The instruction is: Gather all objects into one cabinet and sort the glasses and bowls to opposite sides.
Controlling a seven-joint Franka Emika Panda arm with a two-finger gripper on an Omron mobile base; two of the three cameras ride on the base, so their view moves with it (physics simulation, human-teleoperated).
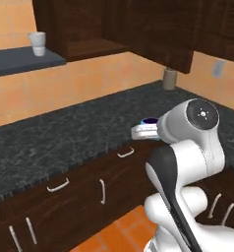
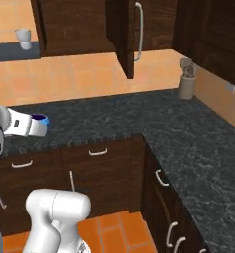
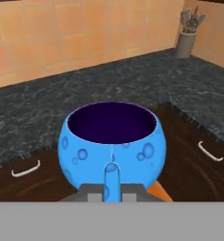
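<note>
Bright-blue round vessel [image 3: 112, 143] clamped in gripper [image 3: 112, 190], above dark speckled counter [image 3: 48, 113], no readable writing

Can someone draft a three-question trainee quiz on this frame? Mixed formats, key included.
1. True or false: the gripper is shut on the blue vessel.
2. Where does the pale tumbler stand? A) granite counter B) grey-blue slab shelf C) inside the wooden cabinet
3. What stands at the back of the counter near the corner, against the wall?

Key: 1 true. 2 B. 3 a utensil holder with utensils in it.
</note>
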